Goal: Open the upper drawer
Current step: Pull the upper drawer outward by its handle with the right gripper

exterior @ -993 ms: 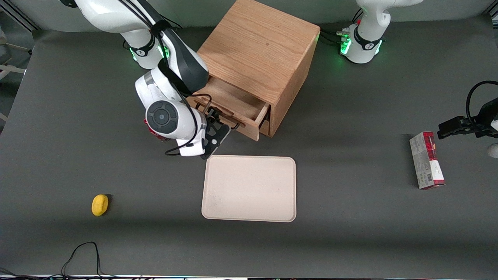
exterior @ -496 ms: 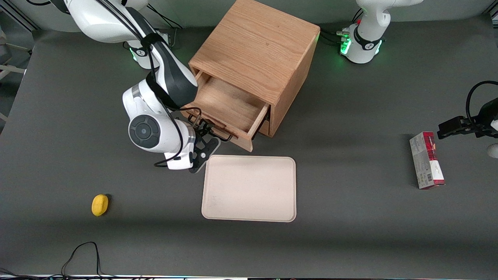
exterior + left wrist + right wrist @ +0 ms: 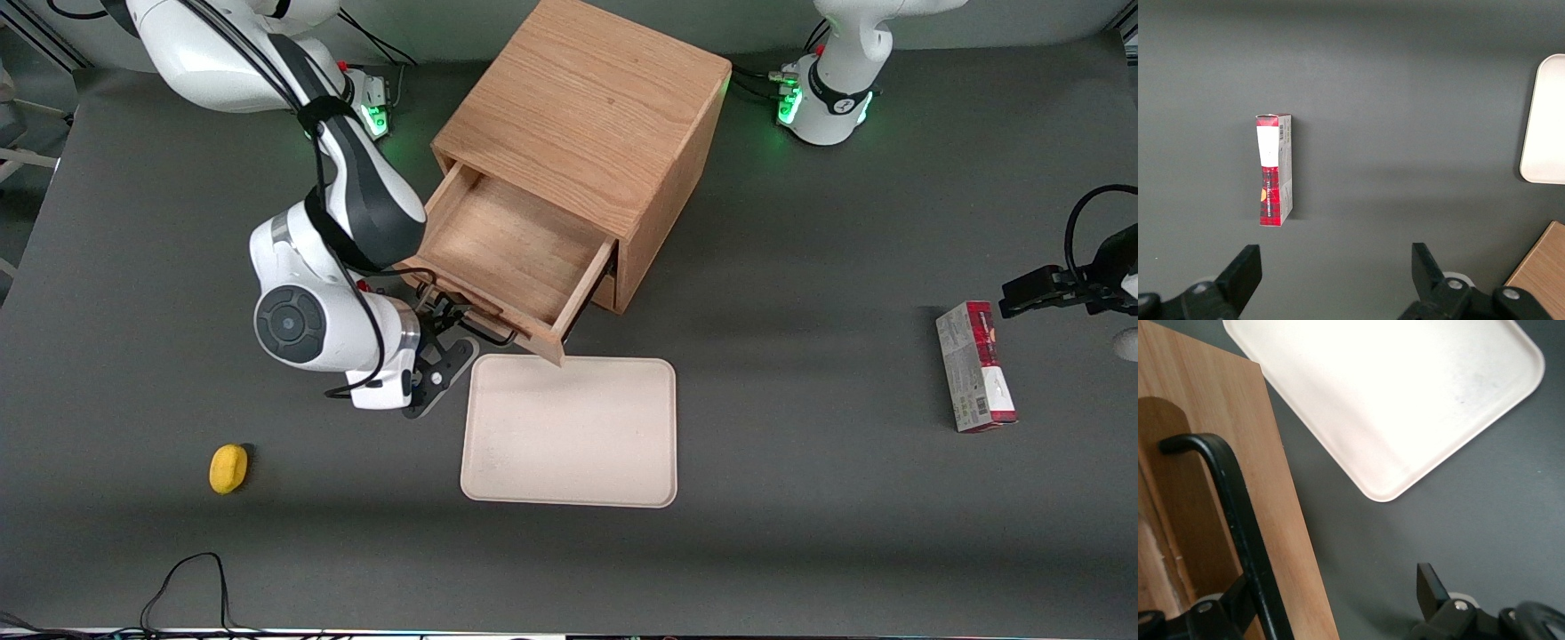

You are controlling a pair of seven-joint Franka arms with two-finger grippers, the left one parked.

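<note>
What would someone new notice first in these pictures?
The oak cabinet in mid-table, its upper drawer pulled well out and bare inside. The right arm's pincer sits at the drawer's black handle, with one finger tucked under the bar. Nearer the front camera lies a pale tray, with a small yellow object toward the working arm's end.

1. Nothing readable anywhere, honestly.
2. Red and grey carton (image 3: 974, 366), toward the parked arm's end of the table: white label panel and some print, but too small to make out.
3. Same carton (image 3: 1274, 171) from the left wrist view: blank-looking white patch, tiny orange mark, no legible words.
</note>
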